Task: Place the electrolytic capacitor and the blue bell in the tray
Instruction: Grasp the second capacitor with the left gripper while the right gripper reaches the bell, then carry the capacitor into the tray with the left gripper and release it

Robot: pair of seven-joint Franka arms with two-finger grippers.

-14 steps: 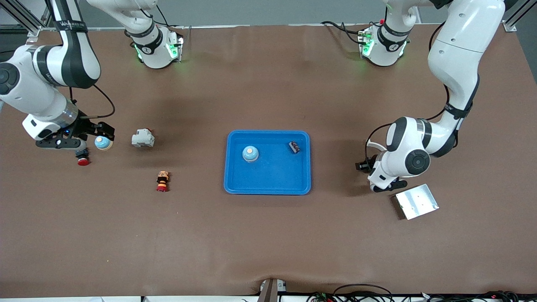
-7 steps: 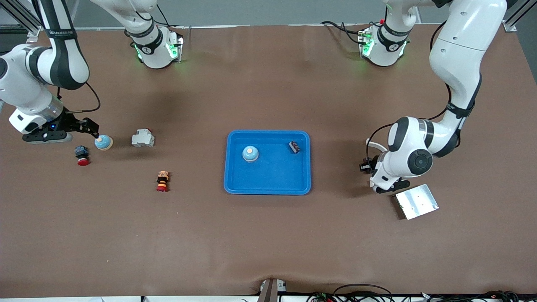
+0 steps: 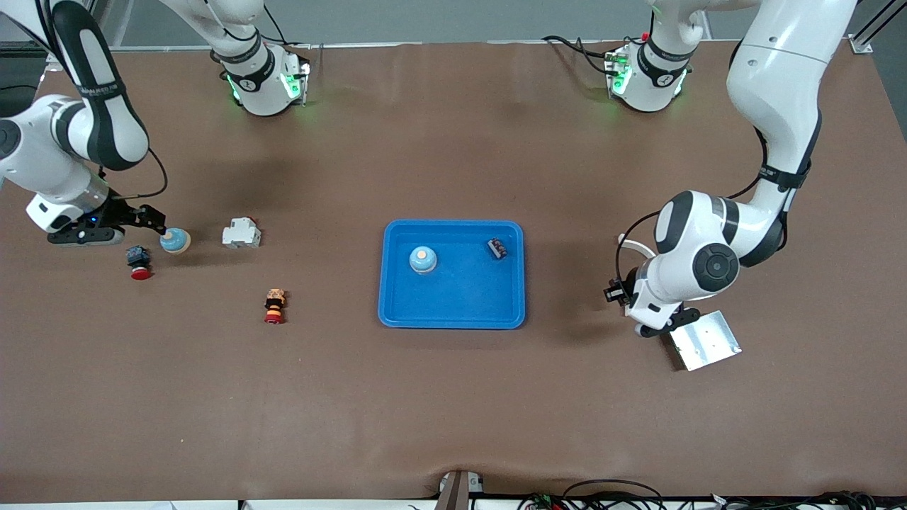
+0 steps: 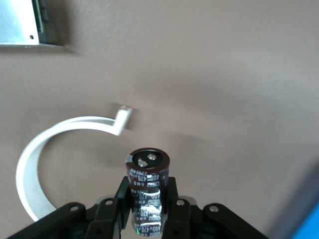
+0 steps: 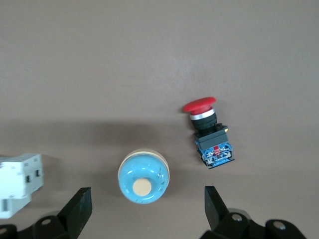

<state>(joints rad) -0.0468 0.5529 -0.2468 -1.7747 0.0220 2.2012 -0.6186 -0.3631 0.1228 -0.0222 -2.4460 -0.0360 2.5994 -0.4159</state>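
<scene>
We find the left gripper (image 4: 148, 206) clamped on a dark electrolytic capacitor (image 4: 148, 191), which stands upright between the jaws. It hangs low over bare table between the blue tray (image 3: 452, 315) and the silver metal plate (image 3: 704, 341), its arm folded down steeply from the elbow. We find the right gripper (image 5: 148, 206) spread wide, holding nothing, jaws either side of a blue bell (image 5: 144, 177) well apart from the tray, toward the right arm's end of the table. Its wrist points straight down. A second blue bell (image 3: 422, 260) and a small dark part (image 3: 497, 248) already lie in the tray.
</scene>
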